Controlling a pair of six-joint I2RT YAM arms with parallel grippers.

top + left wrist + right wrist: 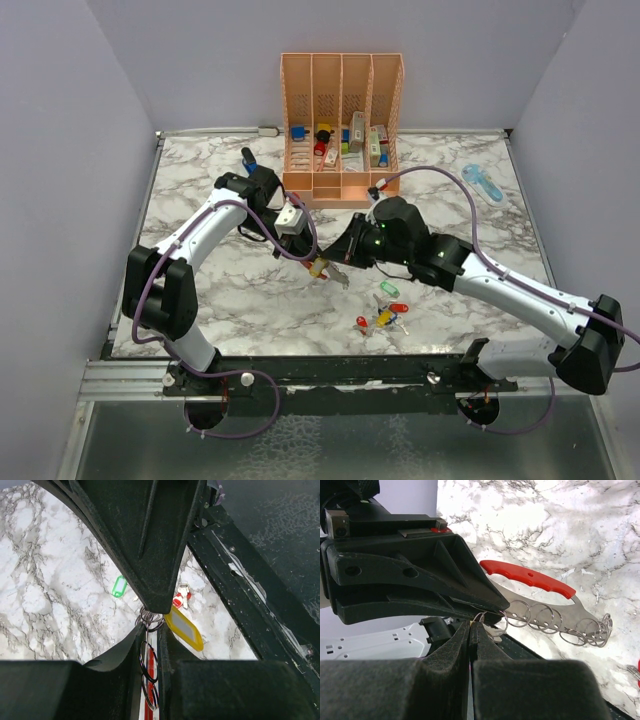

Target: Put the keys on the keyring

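Above the tabletop (250, 300) the left claw (151, 636) clamps one end of the keyring (530, 576), that end hidden between its fingers, while the right claw (471, 627) is pinched shut on the yellow key (184, 628), its blade unseen, with the other keys (383, 316) loose nearby.

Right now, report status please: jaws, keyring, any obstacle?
Left gripper: jaws shut on keyring. Right gripper: jaws shut on ring of yellow key. Green key, red key loose on table. No obstruction seen.
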